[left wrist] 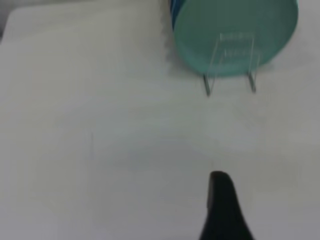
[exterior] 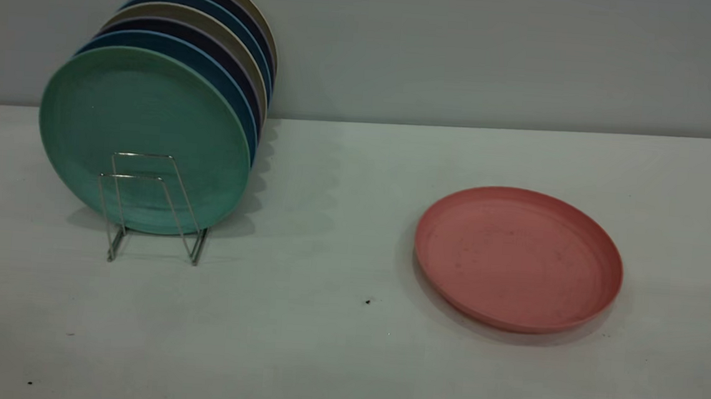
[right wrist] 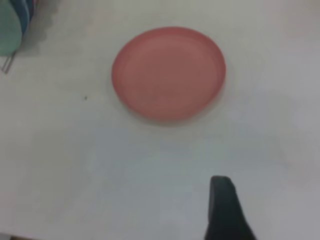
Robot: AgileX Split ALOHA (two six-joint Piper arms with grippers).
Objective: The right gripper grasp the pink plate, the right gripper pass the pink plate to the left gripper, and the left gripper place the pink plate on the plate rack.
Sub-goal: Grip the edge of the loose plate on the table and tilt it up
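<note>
The pink plate lies flat on the white table at the right; it also shows in the right wrist view. The plate rack stands at the left, its front wire loops bare, with the teal-green plate and several more plates upright behind them. The rack also shows in the left wrist view. Neither gripper shows in the exterior view. Only a black tip of my left gripper shows, over bare table, well short of the rack. Only a black tip of my right gripper shows, well short of the pink plate.
The white table runs back to a grey wall. A small dark speck lies between the rack and the pink plate. The table's far edge and left corner show in the left wrist view.
</note>
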